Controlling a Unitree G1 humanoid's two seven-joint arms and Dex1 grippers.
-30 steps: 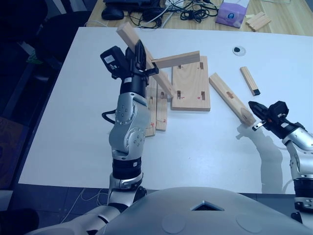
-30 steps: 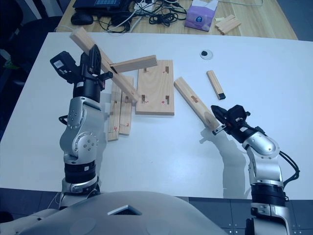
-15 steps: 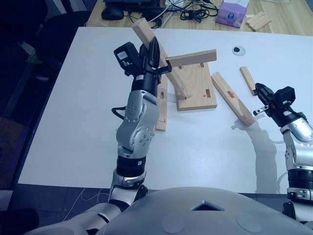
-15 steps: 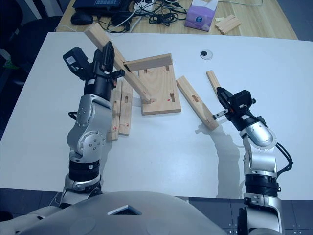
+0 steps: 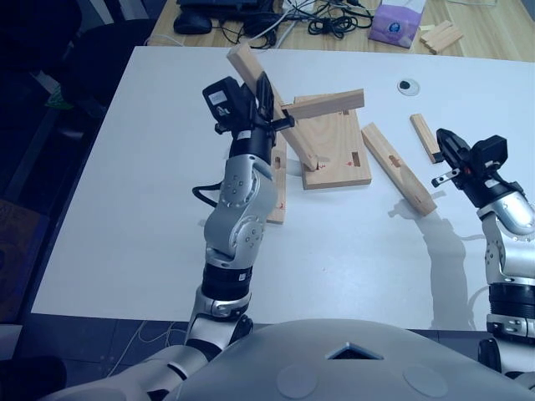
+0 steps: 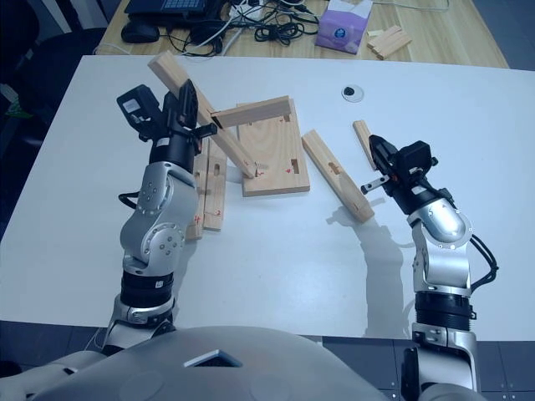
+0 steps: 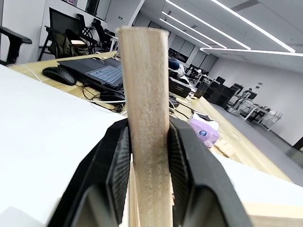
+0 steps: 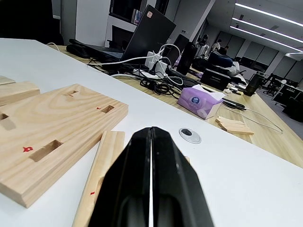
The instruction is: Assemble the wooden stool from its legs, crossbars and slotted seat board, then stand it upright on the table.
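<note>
My left gripper (image 5: 266, 110) is shut on a wooden leg (image 5: 244, 60) that slants down to the right, its lower end touching the slotted seat board (image 5: 341, 154). A crossbar (image 5: 328, 104) juts from that leg to the right, above the board. In the left wrist view the leg (image 7: 144, 94) stands between the fingers (image 7: 118, 161). Two more legs (image 5: 276, 196) lie flat to the left of the board. A free leg (image 5: 397, 167) lies to its right, with a short crossbar (image 5: 423, 134) beyond. My right gripper (image 5: 443, 139) is shut and empty, well above the table beside the short crossbar.
A small round white disc with a black spot sits on the table at the back right. Behind the table, a wooden desk holds a tissue box (image 5: 393, 23), loose wood pieces (image 5: 441, 35), cables and a mouse (image 5: 192, 22). Bare table top (image 5: 125, 209) spreads left and front.
My left gripper carried the leg and crossbar to the right until the leg's lower end reached the seat board. My right gripper rose and moved back from the free leg's end toward the short crossbar.
</note>
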